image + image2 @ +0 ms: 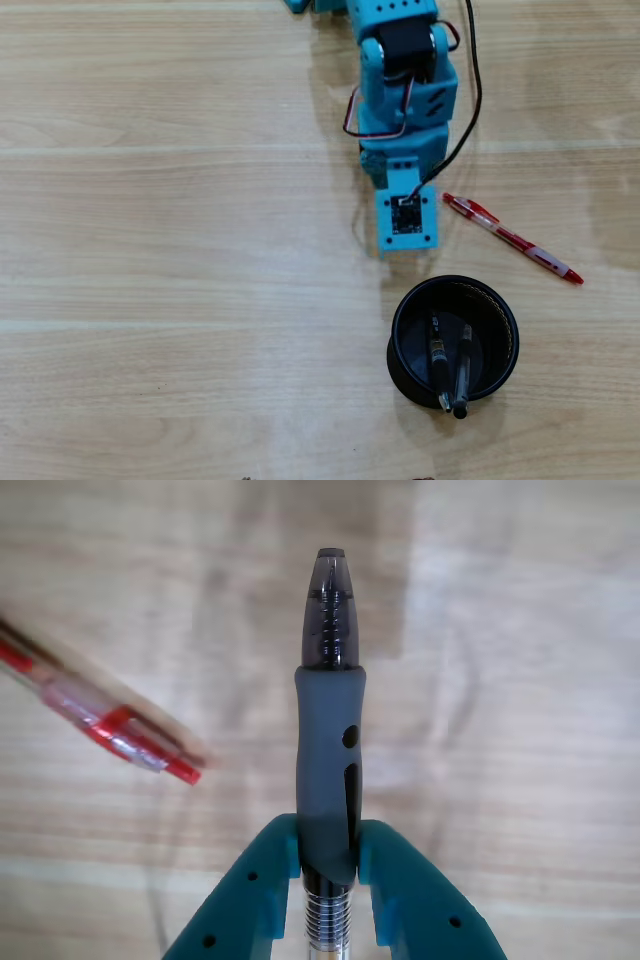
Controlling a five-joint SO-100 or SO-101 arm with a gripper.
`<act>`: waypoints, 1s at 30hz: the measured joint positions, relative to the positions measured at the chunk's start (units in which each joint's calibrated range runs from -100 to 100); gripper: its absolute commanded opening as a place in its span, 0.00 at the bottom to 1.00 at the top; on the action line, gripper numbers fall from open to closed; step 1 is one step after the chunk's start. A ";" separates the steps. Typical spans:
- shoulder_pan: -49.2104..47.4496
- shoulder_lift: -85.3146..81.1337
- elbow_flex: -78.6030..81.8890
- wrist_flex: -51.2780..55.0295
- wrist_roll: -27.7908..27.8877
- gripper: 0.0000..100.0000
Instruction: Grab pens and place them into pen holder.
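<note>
In the wrist view my gripper is shut on a grey-clear pen, clamping the lower end of its grey rubber grip. The pen's smoky tip points away, above the wooden table. The red pen lies blurred on the table to the left of it. In the overhead view the red pen lies slanted to the right of my arm; the fingers and the held pen are hidden under the wrist. The black pen holder stands just below the arm. It holds two pens, one black with amber and one with a black cap.
The wooden table stretches wide on the left in the overhead view. A black cable runs down the right side of the arm.
</note>
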 measured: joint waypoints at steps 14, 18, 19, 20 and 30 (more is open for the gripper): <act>1.44 -2.20 -3.10 -62.10 11.42 0.02; 1.27 6.26 -5.58 -86.22 11.01 0.02; 1.18 7.96 -6.82 -88.46 10.12 0.02; 1.01 9.56 -8.06 -89.66 9.34 0.02; -0.08 20.06 -9.92 -92.08 7.15 0.14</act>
